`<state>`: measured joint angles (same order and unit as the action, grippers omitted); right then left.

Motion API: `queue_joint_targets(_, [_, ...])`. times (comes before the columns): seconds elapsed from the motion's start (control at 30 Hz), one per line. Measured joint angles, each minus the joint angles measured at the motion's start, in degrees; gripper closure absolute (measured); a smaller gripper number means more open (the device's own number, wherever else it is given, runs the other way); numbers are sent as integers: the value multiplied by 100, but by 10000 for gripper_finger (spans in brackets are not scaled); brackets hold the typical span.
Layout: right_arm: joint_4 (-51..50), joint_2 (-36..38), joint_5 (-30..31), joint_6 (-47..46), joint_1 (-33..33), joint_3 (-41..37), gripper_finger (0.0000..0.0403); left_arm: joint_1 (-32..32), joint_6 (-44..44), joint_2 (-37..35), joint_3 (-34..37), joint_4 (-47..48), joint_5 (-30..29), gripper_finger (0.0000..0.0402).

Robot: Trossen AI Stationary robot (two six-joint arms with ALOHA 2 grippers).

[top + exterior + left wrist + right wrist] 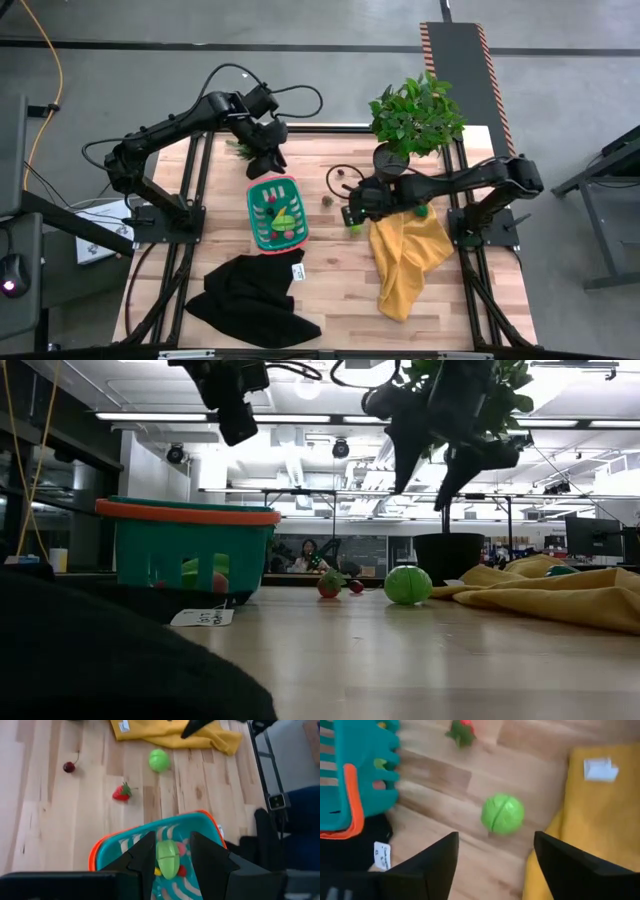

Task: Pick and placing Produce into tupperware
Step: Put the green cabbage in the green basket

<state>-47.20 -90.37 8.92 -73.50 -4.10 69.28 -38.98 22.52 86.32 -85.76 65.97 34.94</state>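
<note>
You are mid-way through one thing: a pickup on the right. Your left gripper (pixel 168 857) hangs above the far end of the teal basket (pixel 256 211), which sits near the middle of the table just inside the left half. Its fingers are parted only slightly and hold nothing — the yellow-green piece (pixel 168 859) seen between them lies in the basket below.

Your right gripper (pixel 492 857) is wide open and holds nothing. It hovers above the green ball (pixel 503 814), which lies on the bare wood just beside the far-left edge of the yellow cloth (pixel 408 255), right of the basket. I judge this the approach stage of a grasp — you need to come straight down with one finger on each side of the ball and close gently, since a round piece will likely roll if nudged off-centre, and the cloth edge could catch the finger on that side.

A strawberry (pixel 121 793) and a cherry (pixel 69 767) lie loose on the wood to the right of the basket, toward the table's far edge.
</note>
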Motion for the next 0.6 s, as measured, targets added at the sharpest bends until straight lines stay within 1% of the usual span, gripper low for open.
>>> queue_joint_targets(0.07, [-77,0,-196,-232,40,0,142,0,151,0,0,64,0,291])
queue_joint_targets(0.23, [-80,0,-741,-727,76,0,115,0,179,0,0,3,0,291])
queue_joint_targets(0.4, [-32,-85,-793,-1055,87,7,103,0,318,0,0,-11,0,291])
queue_joint_targets(0.6, [223,-521,-882,-1183,159,7,102,0,317,0,0,-8,0,291])
